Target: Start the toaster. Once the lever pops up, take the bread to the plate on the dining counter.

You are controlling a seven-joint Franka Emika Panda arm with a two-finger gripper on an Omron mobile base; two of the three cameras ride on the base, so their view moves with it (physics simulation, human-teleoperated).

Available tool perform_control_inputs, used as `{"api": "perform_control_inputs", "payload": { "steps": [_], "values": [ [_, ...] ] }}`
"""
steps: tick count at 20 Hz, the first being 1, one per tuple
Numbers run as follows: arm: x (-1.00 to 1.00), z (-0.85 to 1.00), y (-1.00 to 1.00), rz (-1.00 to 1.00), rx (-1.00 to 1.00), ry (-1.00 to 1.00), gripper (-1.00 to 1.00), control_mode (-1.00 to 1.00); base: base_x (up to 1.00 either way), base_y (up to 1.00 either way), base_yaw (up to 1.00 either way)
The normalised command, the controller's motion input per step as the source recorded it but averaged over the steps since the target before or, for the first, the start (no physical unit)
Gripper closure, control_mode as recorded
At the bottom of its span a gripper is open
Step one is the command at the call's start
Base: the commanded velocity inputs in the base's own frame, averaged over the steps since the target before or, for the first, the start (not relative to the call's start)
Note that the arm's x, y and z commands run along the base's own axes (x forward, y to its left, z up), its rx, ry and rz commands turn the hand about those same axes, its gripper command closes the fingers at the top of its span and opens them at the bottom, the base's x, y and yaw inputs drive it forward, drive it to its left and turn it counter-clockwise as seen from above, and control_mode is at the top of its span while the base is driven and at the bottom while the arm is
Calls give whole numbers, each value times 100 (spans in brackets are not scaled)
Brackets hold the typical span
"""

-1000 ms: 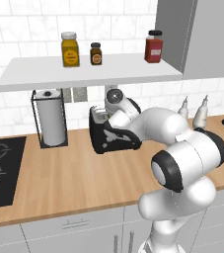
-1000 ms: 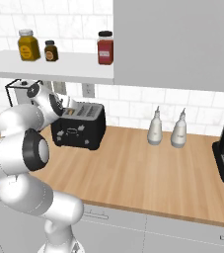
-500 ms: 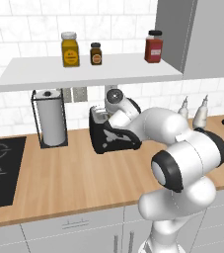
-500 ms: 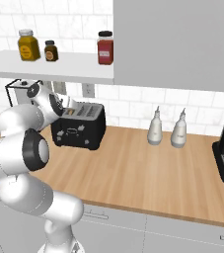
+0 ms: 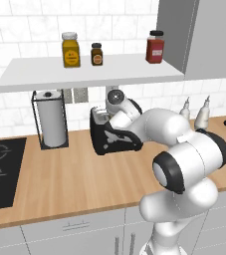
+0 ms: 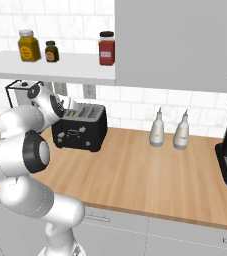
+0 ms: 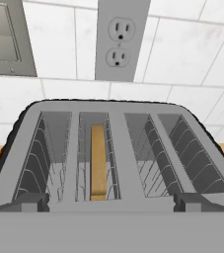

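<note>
White-tiled wall behind a wood worktop [image 6: 135, 175]; I've got the toaster [image 6: 80, 129] sitting on it under the shelf [image 5: 89, 72], back close to the wall, paper-towel holder [image 5: 50, 119] to one side and two small bottles [image 6: 167, 130] well off to the other. Toaster's long axis runs along the wall, slots running front to back. On the hand cam I'm looking down into the slots: bread [image 7: 98, 160] stands on edge in the second slot from the left, thin edge up, long axis along the slot toward the wall outlet [image 7: 119, 37]. Gripper [image 7: 108, 201] hovers just over the toaster's near rim, jaws spread wide, nothing between them.
</note>
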Motion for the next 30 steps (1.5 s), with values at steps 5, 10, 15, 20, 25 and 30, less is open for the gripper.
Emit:
{"api": "perform_control_inputs", "payload": {
  "steps": [5,10,15,20,25,30],
  "values": [
    [0,0,0,0,0,0,-100,-100,0,0,0],
    [0,0,0,0,0,0,-100,-100,0,0,0],
    [0,0,0,0,0,0,-100,-100,0,0,0],
    [0,0,0,0,0,0,-100,-100,0,0,0],
    [0,0,0,0,0,0,-100,-100,0,0,0],
    [0,0,0,0,0,0,-100,-100,0,0,0]
  ]
}}
